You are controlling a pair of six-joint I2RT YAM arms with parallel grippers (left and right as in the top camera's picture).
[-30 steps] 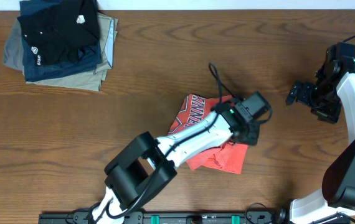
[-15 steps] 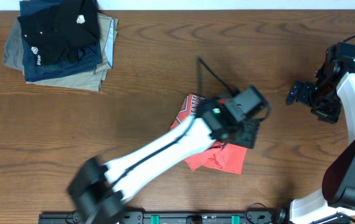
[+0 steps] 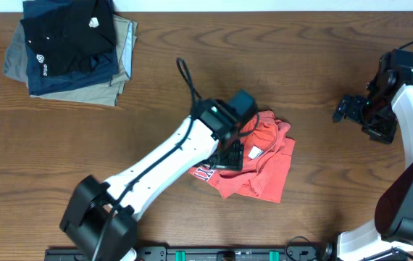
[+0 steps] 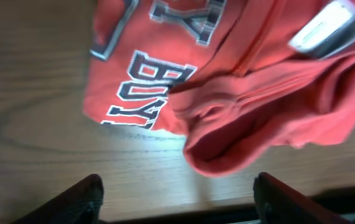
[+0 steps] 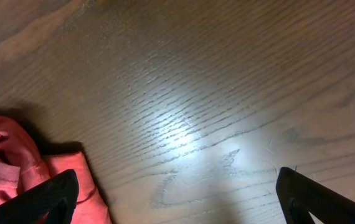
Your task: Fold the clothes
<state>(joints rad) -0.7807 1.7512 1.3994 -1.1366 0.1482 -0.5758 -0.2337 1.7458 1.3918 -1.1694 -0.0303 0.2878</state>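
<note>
The coral-red T-shirt (image 3: pixel 268 163) lies crumpled at the table's middle. Its white neck tag (image 3: pixel 252 152) faces up, and some navy lettering (image 3: pixel 202 174) shows at its lower left edge. My left gripper (image 3: pixel 230 156) hovers over the shirt's left part. In the left wrist view it is open (image 4: pixel 177 190) with only bare wood between the fingers, and the shirt (image 4: pixel 227 81) with its lettering lies just ahead. My right gripper (image 3: pixel 343 110) is open and empty over bare table at the right (image 5: pixel 177 186). The shirt's edge shows at the lower left of the right wrist view (image 5: pixel 15 168).
A stack of folded black, navy and khaki garments (image 3: pixel 69 47) sits at the back left corner. The left arm (image 3: pixel 156 174) stretches from the front left across to the shirt. The right arm's base (image 3: pixel 409 196) stands at the front edge, right of the middle.
My left gripper has swung left, from the shirt's right side to its left. The shirt lies much as before, with its lettering still facing up at the left. The right arm has not moved.
</note>
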